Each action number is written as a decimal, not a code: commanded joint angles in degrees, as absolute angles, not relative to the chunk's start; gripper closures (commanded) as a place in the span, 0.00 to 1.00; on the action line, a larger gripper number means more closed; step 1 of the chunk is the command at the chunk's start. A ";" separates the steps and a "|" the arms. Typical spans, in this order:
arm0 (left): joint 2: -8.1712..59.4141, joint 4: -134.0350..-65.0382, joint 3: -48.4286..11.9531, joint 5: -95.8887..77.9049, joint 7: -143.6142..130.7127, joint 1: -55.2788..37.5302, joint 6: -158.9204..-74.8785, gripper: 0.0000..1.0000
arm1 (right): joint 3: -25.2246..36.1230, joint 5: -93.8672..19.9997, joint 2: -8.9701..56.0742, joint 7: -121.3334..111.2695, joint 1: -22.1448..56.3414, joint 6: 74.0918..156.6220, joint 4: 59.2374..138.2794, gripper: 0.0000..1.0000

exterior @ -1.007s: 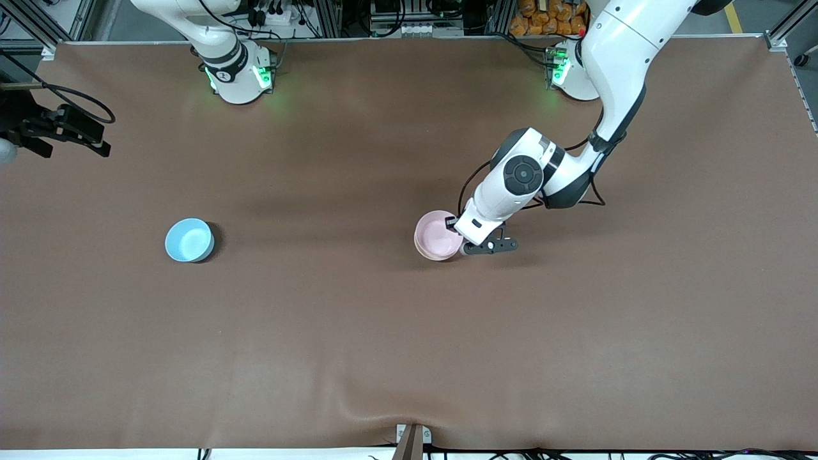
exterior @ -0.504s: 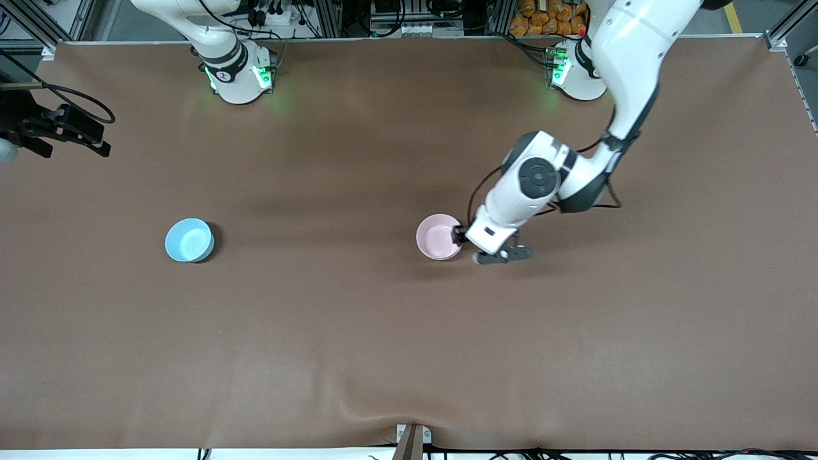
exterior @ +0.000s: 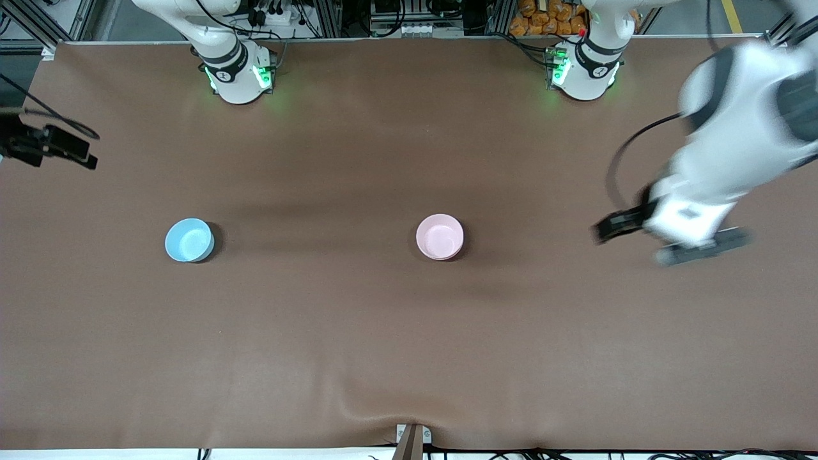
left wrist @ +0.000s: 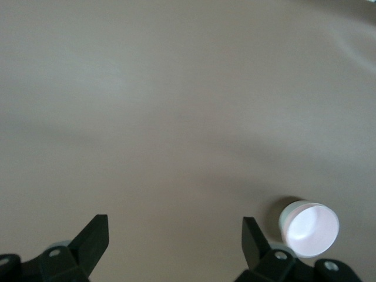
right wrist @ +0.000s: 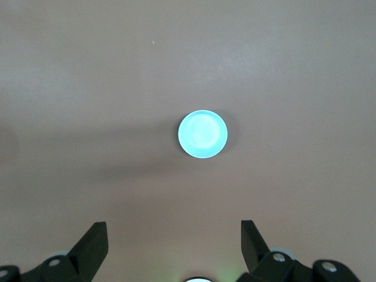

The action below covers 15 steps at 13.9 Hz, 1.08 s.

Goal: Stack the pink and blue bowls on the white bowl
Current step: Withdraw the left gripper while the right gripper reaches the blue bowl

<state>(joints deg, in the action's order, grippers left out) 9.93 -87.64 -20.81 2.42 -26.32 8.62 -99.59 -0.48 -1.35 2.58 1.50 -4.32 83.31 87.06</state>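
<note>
Brown matting covers the whole table (exterior: 358,358), and two bowl spots sit on it in roughly the same row across the middle. The pink bowl (exterior: 439,237) is near the centre of the table, sitting upright and nested in another bowl of the same size: in the left wrist view you can make out a paler rim and wall just under it, which looks like the white bowl (left wrist: 284,218) (hard to be fully sure, only a sliver shows). From the front camera the white one is basically hidden by the pink.

The blue bowl (exterior: 189,240) is on its own, well apart from the pink one, toward the right arm's end of the table, upright and empty. It also shows up in the right wrist view (right wrist: 202,134) as a bright cyan disc.

The left gripper (exterior: 664,239) is up in the air over bare mat toward the left arm's end of the table, well away from the pink bowl, and blurred in the front view. Its fingers (left wrist: 94,238) are spread wide with nothing between them, so it's let go and empty.

The right gripper (right wrist: 173,244) is off at the edge of the table on the right arm's end, just starting to move. Its fingers are spread wide too, nothing in them, with the blue bowl some way off.
</note>
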 commanded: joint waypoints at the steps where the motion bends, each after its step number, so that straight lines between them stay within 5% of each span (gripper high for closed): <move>1: 5.65 -86.57 -21.53 3.17 -19.37 12.91 -93.27 0.00 | -0.97 -0.35 5.79 1.23 -6.06 83.50 86.66 0.00; 6: 3.35 -87.36 -21.27 2.46 -16.44 14.77 -90.26 0.00 | -1.05 -0.79 10.90 -1.66 -9.92 89.18 91.65 0.00; 10: -0.96 -91.57 -1.54 -0.95 -11.02 -1.90 -90.53 0.00 | -1.14 -1.14 11.16 -12.12 -14.32 106.83 106.31 0.00; 15: -4.57 -93.52 0.00 -2.55 -6.59 -2.55 -89.91 0.00 | -1.14 -1.23 14.14 -15.81 -14.06 122.14 116.97 0.00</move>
<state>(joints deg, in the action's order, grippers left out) -1.63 -91.18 -0.24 -1.66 -7.32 -1.74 -90.17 -0.54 -0.91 13.71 -13.33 -13.52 118.01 113.62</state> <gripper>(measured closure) 0.000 0.000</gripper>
